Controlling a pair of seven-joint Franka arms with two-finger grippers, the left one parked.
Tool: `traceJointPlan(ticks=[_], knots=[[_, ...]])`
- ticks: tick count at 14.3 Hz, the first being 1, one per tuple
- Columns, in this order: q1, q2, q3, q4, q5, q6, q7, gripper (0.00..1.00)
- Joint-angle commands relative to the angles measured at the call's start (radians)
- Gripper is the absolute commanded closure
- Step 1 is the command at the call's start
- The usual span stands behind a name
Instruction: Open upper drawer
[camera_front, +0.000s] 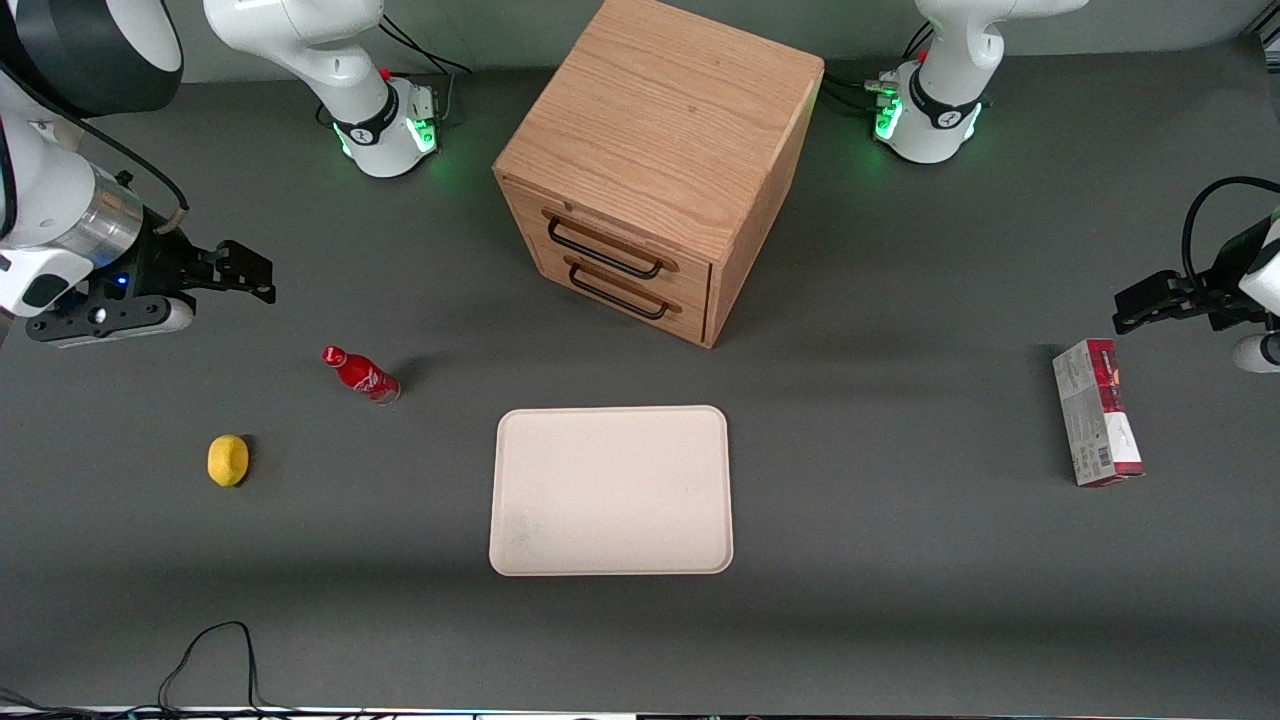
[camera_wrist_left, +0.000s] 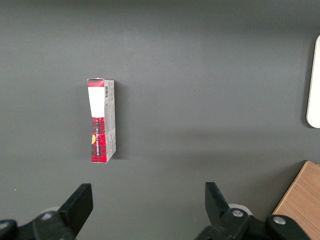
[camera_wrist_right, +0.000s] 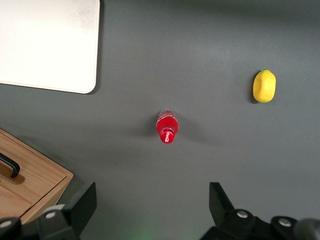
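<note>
The oak cabinet (camera_front: 655, 150) stands at the middle of the table, farther from the front camera than the tray. Its upper drawer (camera_front: 640, 248) sits flush and closed, with its long black wire handle (camera_front: 603, 250) above the lower drawer's matching handle (camera_front: 617, 293). My gripper (camera_front: 245, 272) hovers above the table toward the working arm's end, well apart from the cabinet, open with nothing between its fingers. In the right wrist view the gripper (camera_wrist_right: 152, 200) is open over bare table, with a corner of the cabinet (camera_wrist_right: 35, 182) beside it.
A red bottle (camera_front: 362, 374) (camera_wrist_right: 167, 126) lies near my gripper, nearer the front camera. A yellow lemon (camera_front: 228, 460) (camera_wrist_right: 264, 86) lies nearer still. A beige tray (camera_front: 611, 490) (camera_wrist_right: 47, 42) lies in front of the cabinet. A red-and-white box (camera_front: 1096, 425) (camera_wrist_left: 102, 120) lies toward the parked arm's end.
</note>
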Motion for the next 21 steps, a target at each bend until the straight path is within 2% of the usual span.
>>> traceJointPlan(ticks=[1,17,19,21], knots=[[-0.004,0.028,-0.017,0.067,-0.004,-0.062,-0.007,0.00],[0.008,0.082,-0.024,0.104,0.012,-0.104,-0.033,0.00],[0.060,0.095,-0.024,0.135,0.017,-0.092,-0.031,0.00],[0.152,0.157,-0.024,0.205,-0.011,-0.083,-0.024,0.00]])
